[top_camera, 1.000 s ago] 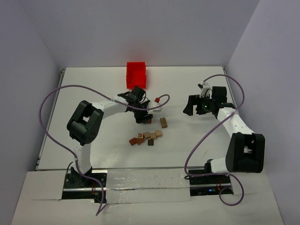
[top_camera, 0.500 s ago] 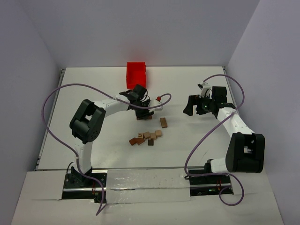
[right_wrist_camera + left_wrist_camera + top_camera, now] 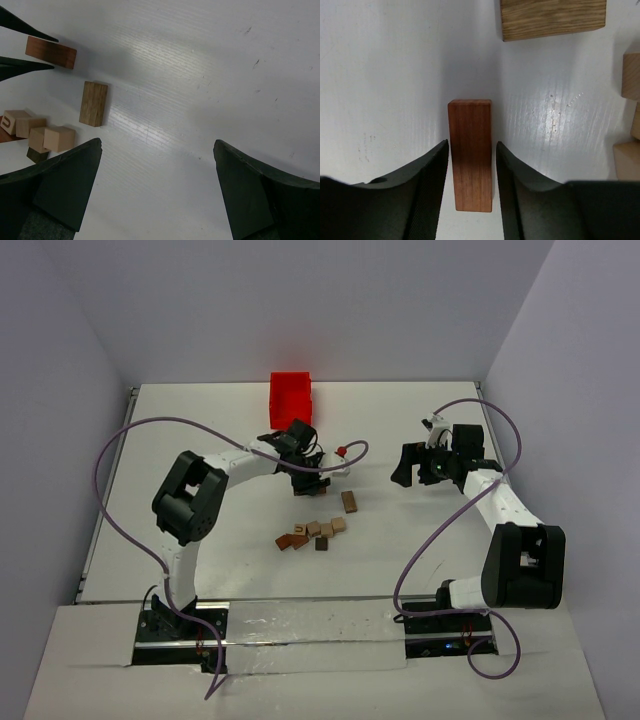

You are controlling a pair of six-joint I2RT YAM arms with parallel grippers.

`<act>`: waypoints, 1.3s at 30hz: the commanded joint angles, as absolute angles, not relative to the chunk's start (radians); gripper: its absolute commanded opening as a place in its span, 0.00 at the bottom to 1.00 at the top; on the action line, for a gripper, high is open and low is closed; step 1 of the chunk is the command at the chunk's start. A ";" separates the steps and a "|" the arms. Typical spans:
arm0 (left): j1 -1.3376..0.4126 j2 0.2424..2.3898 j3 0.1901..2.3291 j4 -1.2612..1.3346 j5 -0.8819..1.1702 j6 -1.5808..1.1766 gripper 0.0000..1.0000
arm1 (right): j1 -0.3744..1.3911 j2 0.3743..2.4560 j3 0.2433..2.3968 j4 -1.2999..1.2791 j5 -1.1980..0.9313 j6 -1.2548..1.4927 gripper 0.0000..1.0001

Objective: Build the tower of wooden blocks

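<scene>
A: Wood block tower, top view: none standing. Loose blocks [image 3: 313, 531] lie huddled mid-surface [image 3: 240, 560]. One tan plank [image 3: 349, 501] sits just beyond them, and one red-brown block [image 3: 302, 491] under the left hand [image 3: 305, 483]. One red bin [image 3: 291, 398] at the back.
B: Huddle count?
A: Roughly six; too small to fix. Right hand [image 3: 407, 466] hangs well apart from all of it.
B: Left wrist view?
A: Jaws half-closed either side of the red-brown block, which lies flat on the surface. A sliver of gap shows on one side, so I judge no firm hold. They straddle its near half only.
B: Risk?
A: Pinched off-centre, the block may droop or twist on lifting and land skewed. The plank close ahead could be nudged.
B: Right wrist view?
A: Right hand fully spread, empty. Listed: one red-brown block, one plank, about four tan cubes, one dark piece; the huddle is partly cut off.
</scene>
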State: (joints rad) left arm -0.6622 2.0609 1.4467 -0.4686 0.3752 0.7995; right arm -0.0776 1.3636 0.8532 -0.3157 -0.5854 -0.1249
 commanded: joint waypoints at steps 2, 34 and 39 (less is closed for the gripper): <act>-0.676 2.062 1.494 -0.485 0.417 0.809 0.61 | -0.081 1.350 0.906 -0.305 -0.586 -0.133 1.00; -0.852 1.630 1.157 -0.402 0.376 0.458 0.62 | -0.080 1.316 0.902 -0.301 -0.600 -0.117 1.00; -0.885 1.671 1.162 -0.381 0.365 0.476 0.63 | -0.081 1.318 0.904 -0.304 -0.596 -0.119 1.00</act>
